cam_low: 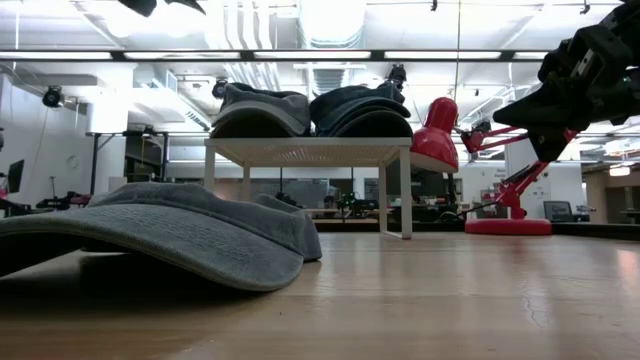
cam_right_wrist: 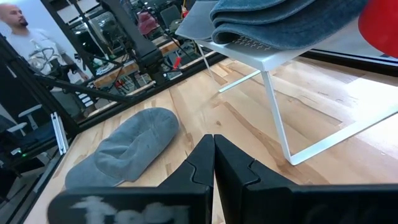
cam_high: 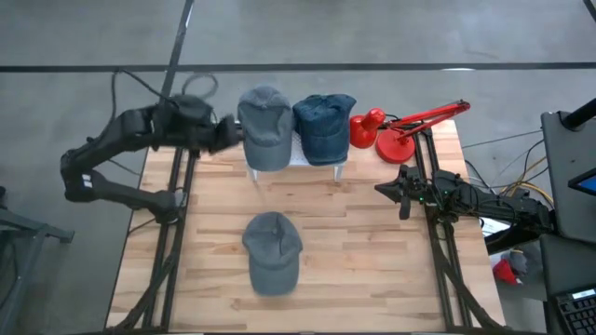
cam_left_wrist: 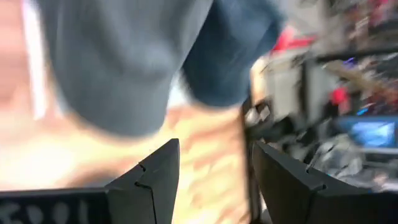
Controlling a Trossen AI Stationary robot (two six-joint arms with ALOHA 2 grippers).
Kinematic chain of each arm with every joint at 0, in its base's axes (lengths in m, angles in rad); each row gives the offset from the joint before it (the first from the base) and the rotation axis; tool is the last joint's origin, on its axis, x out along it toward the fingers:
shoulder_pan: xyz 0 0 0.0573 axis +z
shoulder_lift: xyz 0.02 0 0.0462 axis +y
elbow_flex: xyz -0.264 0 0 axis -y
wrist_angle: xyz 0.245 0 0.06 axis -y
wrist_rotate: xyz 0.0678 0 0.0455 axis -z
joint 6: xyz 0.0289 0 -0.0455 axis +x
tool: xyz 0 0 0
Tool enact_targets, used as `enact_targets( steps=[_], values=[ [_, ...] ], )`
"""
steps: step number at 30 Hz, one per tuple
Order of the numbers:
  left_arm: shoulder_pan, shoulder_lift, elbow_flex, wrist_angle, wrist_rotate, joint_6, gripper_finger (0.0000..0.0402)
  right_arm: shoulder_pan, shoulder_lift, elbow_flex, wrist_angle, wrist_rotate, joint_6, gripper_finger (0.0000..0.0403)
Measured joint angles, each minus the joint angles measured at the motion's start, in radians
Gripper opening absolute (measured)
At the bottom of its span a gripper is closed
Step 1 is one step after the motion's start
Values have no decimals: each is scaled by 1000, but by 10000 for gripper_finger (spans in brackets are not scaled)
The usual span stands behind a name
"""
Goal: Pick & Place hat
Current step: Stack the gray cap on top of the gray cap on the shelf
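Note:
A grey hat (cam_high: 273, 249) lies flat on the wooden table, brim toward the near edge; it also shows in the low view (cam_low: 180, 230) and the right wrist view (cam_right_wrist: 124, 149). A second grey hat (cam_high: 264, 126) and a blue hat (cam_high: 324, 126) rest side by side on a white rack (cam_low: 310, 150). My left gripper (cam_high: 235, 133) is open, raised well above rack height just left of the grey hat on the rack (cam_left_wrist: 118, 62), apart from it. My right gripper (cam_high: 384, 189) is shut (cam_right_wrist: 213, 140) and hovers at the table's right side, pointing toward the rack.
A red desk lamp (cam_high: 400, 130) stands at the far right of the table, beside the rack's right end. The rack's thin white legs (cam_right_wrist: 277, 115) stand on the table farther back than the lying hat. A person (cam_right_wrist: 28, 37) shows beyond the table.

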Motion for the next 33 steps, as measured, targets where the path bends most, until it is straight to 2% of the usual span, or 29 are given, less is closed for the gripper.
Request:
enact_targets(
  steps=[8, 16, 22, 28, 33],
  values=[
    [-309, 72, -9, -244, -27, -297, 194, 0, 0, 0, 0, 0, 0, 8],
    [-524, 214, -45, -274, -28, -534, 194, 0, 0, 0, 0, 0, 0, 8],
    [-582, 352, -55, -270, 7, -588, 194, 0, 0, 0, 0, 0, 0, 8],
    [-584, 473, -62, -261, 120, -533, 194, 0, 0, 0, 0, 0, 0, 8],
    [-584, 524, -100, -259, 148, -525, 194, 0, 0, 0, 0, 0, 0, 8]
  ],
)
